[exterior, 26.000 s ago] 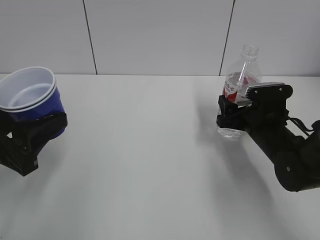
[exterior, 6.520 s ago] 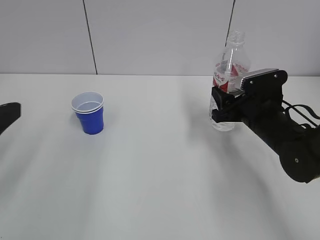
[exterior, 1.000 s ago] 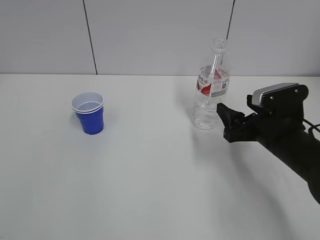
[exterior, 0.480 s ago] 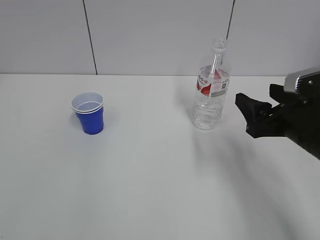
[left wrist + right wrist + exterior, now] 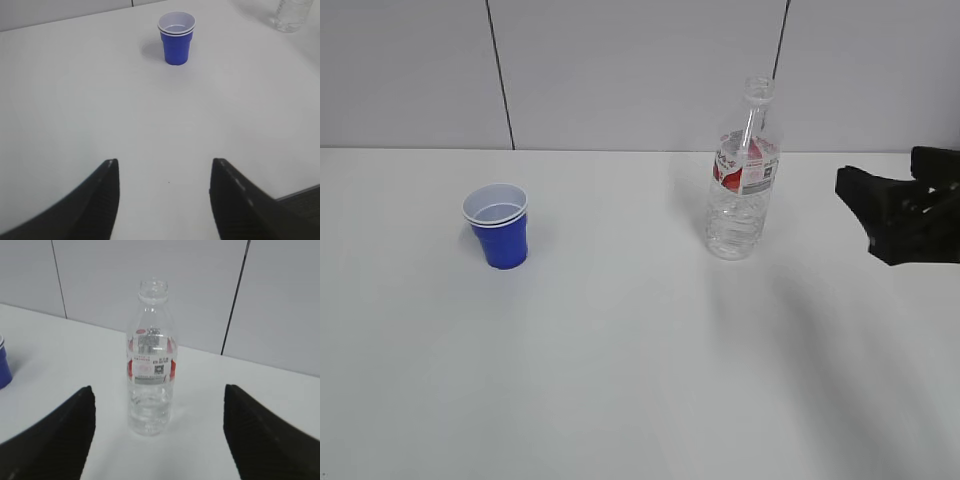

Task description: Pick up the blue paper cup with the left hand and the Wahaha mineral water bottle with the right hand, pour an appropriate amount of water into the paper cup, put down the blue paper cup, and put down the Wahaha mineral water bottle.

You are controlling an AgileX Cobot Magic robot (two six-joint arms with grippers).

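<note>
The Wahaha mineral water bottle (image 5: 744,170) stands upright and capless on the white table (image 5: 640,380), right of centre; the blue paper cup (image 5: 500,226) stands upright well apart to its left, white rim up. Both are free of any grip. The right hand (image 5: 900,215) sits at the right edge, near the bottle but apart from it, its jaws spread wide and empty in the right wrist view. The left hand (image 5: 162,200) is parted and empty too, well short of the cup. The bottle looks mostly empty, so likely light, thin-walled and easy to dent or tip; the ribbed body below the label seems the safest hold. The cup is probably light and crushable, best pinched gently at mid-wall
</note>
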